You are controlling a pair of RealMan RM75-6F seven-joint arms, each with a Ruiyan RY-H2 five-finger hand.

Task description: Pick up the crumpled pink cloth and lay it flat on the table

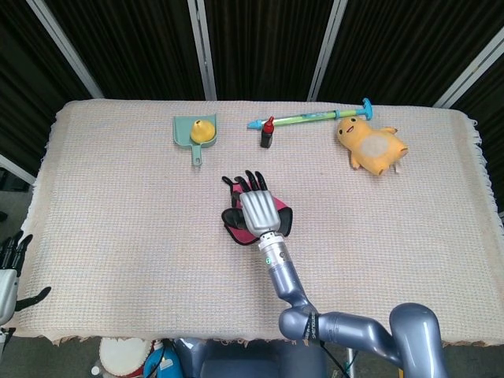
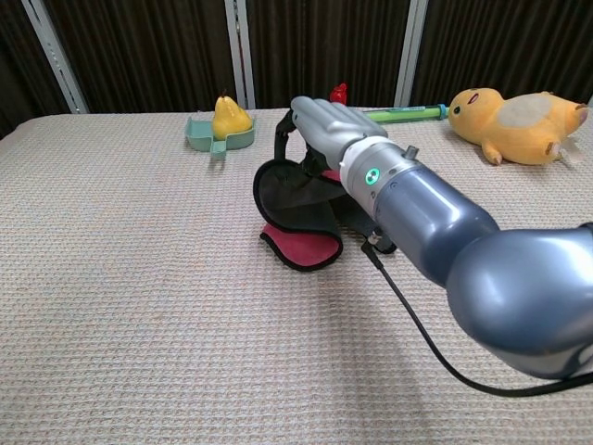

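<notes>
right hand (image 2: 320,130) over cloth (image 2: 298,209) mid-desk (image 1: 118,205), fingers curled into its upper fold, a loose hold by the look | left hand (image 1: 9,264) idle off desk edge, fingers apart, empty | risk: fold slips on lifting, cloth drops bunched | tray (image 1: 187,132) holds pear (image 1: 202,130)

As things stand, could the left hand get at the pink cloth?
Probably not without a long move. The left hand sits off the table's near-left edge, while the pink cloth lies mid-table under the right hand, which already covers and grips it, though the way in from the left is open.
</notes>
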